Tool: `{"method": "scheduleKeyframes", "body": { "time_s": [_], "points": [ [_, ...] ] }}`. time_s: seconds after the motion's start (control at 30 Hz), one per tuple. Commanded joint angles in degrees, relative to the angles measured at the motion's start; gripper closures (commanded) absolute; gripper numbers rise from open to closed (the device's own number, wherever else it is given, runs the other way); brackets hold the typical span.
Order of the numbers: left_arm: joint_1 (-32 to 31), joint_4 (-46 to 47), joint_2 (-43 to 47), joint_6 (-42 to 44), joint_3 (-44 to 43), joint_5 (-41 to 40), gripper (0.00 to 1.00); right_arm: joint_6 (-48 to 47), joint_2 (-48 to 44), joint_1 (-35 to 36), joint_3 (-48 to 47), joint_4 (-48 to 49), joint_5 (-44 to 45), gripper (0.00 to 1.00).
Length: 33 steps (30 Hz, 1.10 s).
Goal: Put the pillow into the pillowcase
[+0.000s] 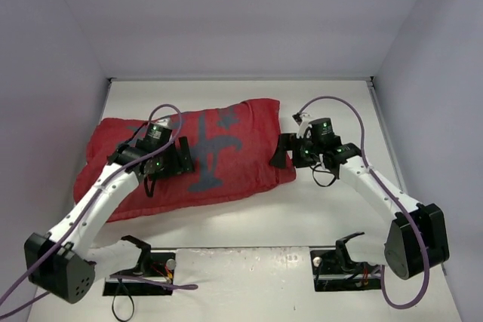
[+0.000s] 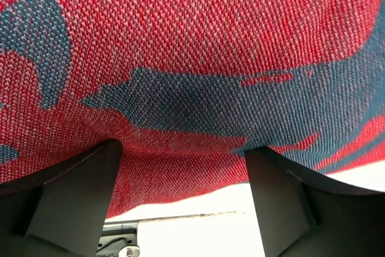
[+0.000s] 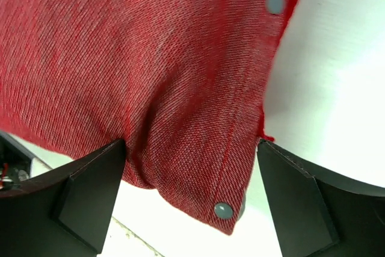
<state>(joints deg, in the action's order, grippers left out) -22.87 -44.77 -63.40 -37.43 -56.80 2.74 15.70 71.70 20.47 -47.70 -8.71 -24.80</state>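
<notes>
End effectors wide, empty: left end effector [image 2: 183, 147] over pillowcase [image 1: 249, 122] print, right end effector [image 3: 192, 148] straddling its snap-button corner. Pillowcase lies plump on bench [image 1: 302, 213]; pillow unseen, likely inside. Soft, light cloth; pinch hem beside snaps [image 3: 275, 2].

a white table [image 1: 256, 224], boxed in by plain pale lilac walls [image 1: 241, 13] on three sides.
</notes>
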Motion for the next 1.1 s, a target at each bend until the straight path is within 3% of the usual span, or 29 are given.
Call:
{"method": "scheduleKeyframes", "body": {
  "time_s": [0.0, 0.17, 0.27, 0.33, 0.4, 0.47, 0.6, 0.7, 0.83, 0.97, 1.07],
  "points": [
    [3.26, 10.40, -8.38, 2.61, -6.62, -2.22, 0.21, 2.49, 0.54, 0.62, -0.46, 9.66, -3.94, 0.14],
    [12.66, 14.01, -26.91, 12.37, -25.09, -0.99, 0.21, 2.14, 5.90, 6.59, -4.49, 11.70, -4.39, 0.21],
    [14.08, 13.84, -28.80, 13.96, -34.42, 0.59, 0.21, 1.79, 6.35, 13.35, -5.99, 11.52, -1.85, 0.22],
    [14.17, 13.84, -24.35, 13.44, -36.54, 1.56, 0.21, -0.66, 3.99, 17.39, -6.44, 10.12, 1.57, 0.17],
    [13.91, 13.92, -19.60, 12.04, -35.58, 1.91, 0.21, -6.26, 1.35, 20.38, -7.93, 9.15, 11.05, 0.02],
    [14.00, 13.75, -11.78, 10.45, -31.90, 1.30, 0.21, -11.63, -2.87, 25.55, -9.07, 9.15, 21.30, 0.00],
    [14.00, 11.13, 2.02, 6.41, -21.54, -2.56, 0.21, -25.87, -2.28, 31.71, -17.39, 9.15, 29.52, 0.00],
    [14.08, 7.79, 11.42, 2.82, -12.83, -5.55, 0.21, -36.67, 6.13, 35.33, -24.59, 9.24, 31.65, 0.00],
    [14.00, 2.78, 16.98, -0.53, -4.75, -2.75, 0.21, -43.54, 18.80, 37.62, -34.10, 9.24, 31.83, 0.00],
    [13.91, -1.53, 22.78, -1.69, -2.80, -0.19, 0.21, -47.78, 32.15, 39.12, -41.93, 9.59, 33.40, 0.00],
    [14.00, -5.84, 27.18, -0.11, -4.02, -4.75, 0.21, -49.36, 39.01, 39.30, -46.59, 10.02, 34.46, 0.00]
  ]
}}
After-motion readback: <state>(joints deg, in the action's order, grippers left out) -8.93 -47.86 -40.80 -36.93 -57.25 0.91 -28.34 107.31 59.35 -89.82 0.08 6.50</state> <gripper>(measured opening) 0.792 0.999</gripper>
